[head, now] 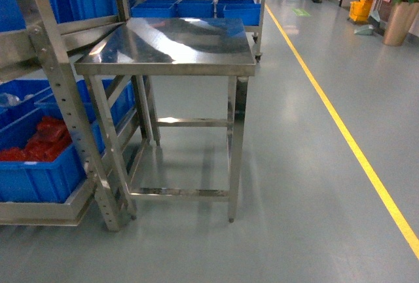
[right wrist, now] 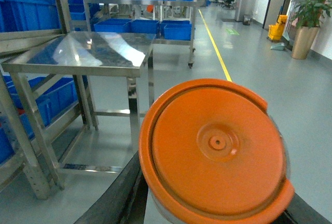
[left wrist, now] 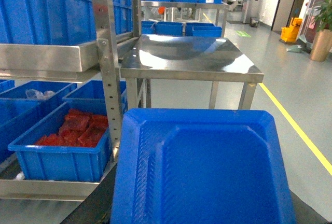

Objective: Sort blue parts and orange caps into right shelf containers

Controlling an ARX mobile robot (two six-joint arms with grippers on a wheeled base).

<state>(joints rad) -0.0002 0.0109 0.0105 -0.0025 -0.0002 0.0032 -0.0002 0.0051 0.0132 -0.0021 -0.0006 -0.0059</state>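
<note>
Seen from the right wrist, the orange cap [right wrist: 217, 149] fills the foreground, nearer than the steel table [head: 171, 47]; from the left wrist, a blue part [left wrist: 202, 164] does likewise. Both look light, stiff, slick plastic; grip rims. Both claws are part open, most likely holding these.

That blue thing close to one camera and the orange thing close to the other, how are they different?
The blue part is rectangular with angled corners and a sunken, tray-like middle; the orange cap is round, with a raised rim and a small hub at its centre. The blue part shows fine ribbing along its left side; the orange cap looks smooth. Both look like plastic and fill the lower foreground of their wrist views.
</note>
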